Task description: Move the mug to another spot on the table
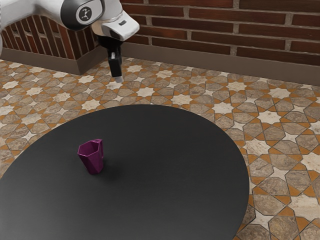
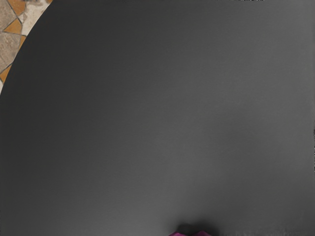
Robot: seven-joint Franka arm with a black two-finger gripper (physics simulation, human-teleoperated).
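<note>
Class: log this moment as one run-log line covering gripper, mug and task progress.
gripper: raised above table, holding nothing | mug: purple, upright on table, untouched | step: grasp not yet begun

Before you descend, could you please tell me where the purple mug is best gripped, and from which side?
Probably its rim, from straight above. The mug stands upright on the table, mouth open upward, and its faceted wall offers flat faces to pinch across. The gripper hangs high, pointing down, so a vertical approach suits. An angular handle is visible on the mug's right side.
</note>
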